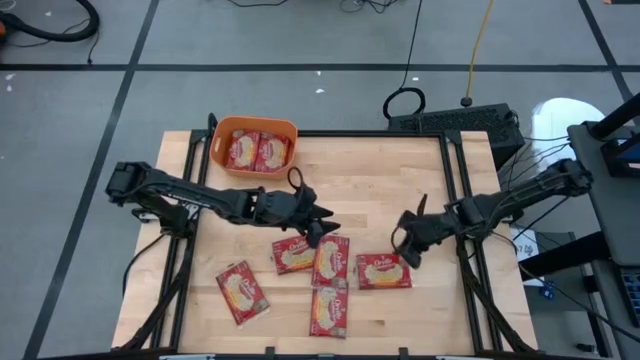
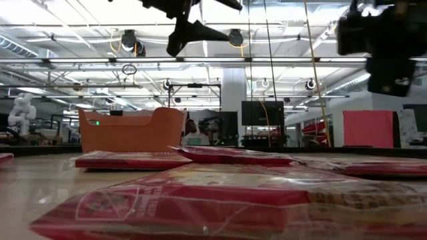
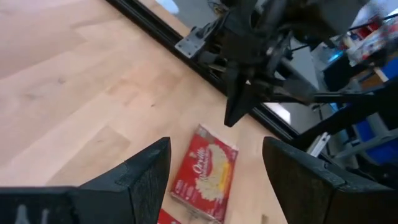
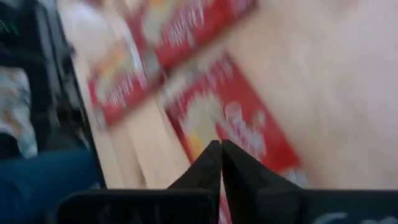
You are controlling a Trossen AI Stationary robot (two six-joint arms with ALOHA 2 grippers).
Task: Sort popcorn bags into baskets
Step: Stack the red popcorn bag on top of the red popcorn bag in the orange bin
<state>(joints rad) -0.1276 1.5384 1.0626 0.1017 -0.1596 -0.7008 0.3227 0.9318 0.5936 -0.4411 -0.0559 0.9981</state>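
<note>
- Nearest the low camera, one popcorn bag (image 2: 220, 203) is seen lying flat on the table (image 1: 400, 170)
- Five bags are counted loose at the table's middle; two more are lodged in the orange basket (image 1: 222, 135) at the far left corner
- Left gripper (image 1: 322, 228) is held wide apart, empty, over the loose bags
- Right gripper (image 1: 404, 252) is pinched closed, empty, just beside the rightmost bag (image 1: 384, 271)
</note>
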